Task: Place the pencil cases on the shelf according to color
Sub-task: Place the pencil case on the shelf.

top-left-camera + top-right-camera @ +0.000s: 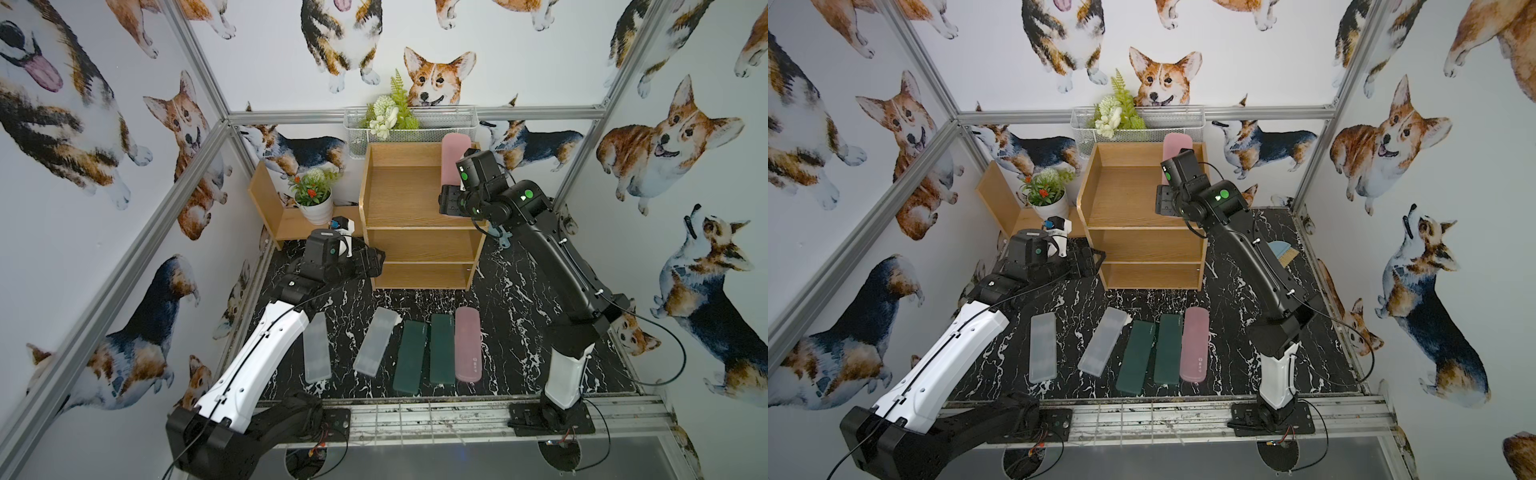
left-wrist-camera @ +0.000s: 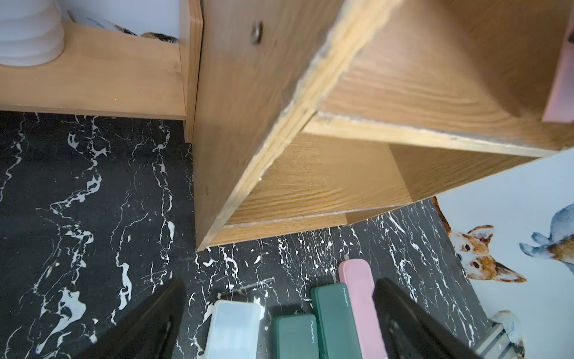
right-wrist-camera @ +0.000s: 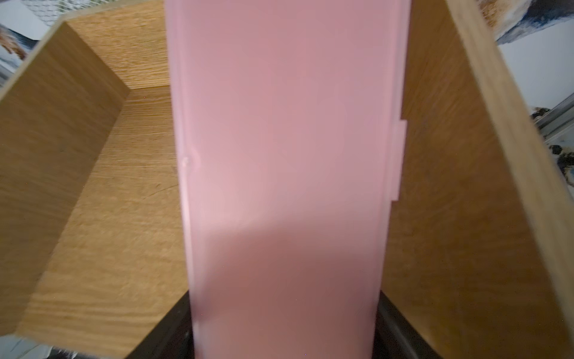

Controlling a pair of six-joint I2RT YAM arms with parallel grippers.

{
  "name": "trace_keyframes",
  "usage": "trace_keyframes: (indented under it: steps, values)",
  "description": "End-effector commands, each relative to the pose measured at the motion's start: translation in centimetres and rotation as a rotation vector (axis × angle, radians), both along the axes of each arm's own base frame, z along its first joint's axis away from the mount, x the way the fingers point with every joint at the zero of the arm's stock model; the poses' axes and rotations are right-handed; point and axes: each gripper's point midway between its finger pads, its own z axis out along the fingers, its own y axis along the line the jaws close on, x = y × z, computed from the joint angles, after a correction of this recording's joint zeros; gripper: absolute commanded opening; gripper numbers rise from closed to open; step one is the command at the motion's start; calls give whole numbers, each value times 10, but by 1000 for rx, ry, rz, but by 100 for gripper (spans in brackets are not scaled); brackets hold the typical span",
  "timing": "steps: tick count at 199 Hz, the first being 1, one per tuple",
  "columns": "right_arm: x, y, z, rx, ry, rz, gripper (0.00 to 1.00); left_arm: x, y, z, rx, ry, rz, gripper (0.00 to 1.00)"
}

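Observation:
The light-wood shelf [image 1: 409,199] stands at the back middle. My right gripper [image 1: 451,189] is shut on the near end of a pink pencil case [image 1: 453,156], held lengthwise above the top tier, close to its right wall. In the right wrist view the case [image 3: 279,155] fills the space between the jaws of the right gripper [image 3: 284,310]. On the table in front lie two frosted cases [image 1: 316,349] [image 1: 376,343], two dark green ones [image 1: 410,357] [image 1: 442,349] and a pink one [image 1: 468,345]. My left gripper [image 2: 279,298] hangs open and holds nothing, left of the shelf's lower tiers.
A white wire basket [image 1: 449,124] with artificial plants hangs on the back wall behind the shelf. A low L-shaped wooden stand [image 1: 266,199] with a potted plant [image 1: 313,199] stands left of the shelf. A light-blue dustpan and brush [image 1: 1281,251] lie right of the shelf, behind the right arm.

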Motion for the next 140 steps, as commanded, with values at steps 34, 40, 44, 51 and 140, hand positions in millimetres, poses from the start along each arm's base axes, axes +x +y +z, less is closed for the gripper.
trace_keyframes:
  steps: [34, 40, 44, 51, 140]
  values:
    - [-4, 2, -30, -24, 107, 55, 62, -5, -4, -12, 26, -6, -56, 100]
    - [-6, 3, -28, -17, 105, 57, 68, -5, -4, -12, 28, -8, -58, 99]
    - [-6, 3, -27, -14, 103, 58, 69, -5, -4, -13, 29, -7, -59, 99]
    - [-7, 3, -24, -5, 99, 61, 72, -5, -4, -15, 30, -7, -63, 99]
    - [-21, 1, 34, 97, -49, 68, 100, -8, -5, -34, 36, 6, -78, 99]
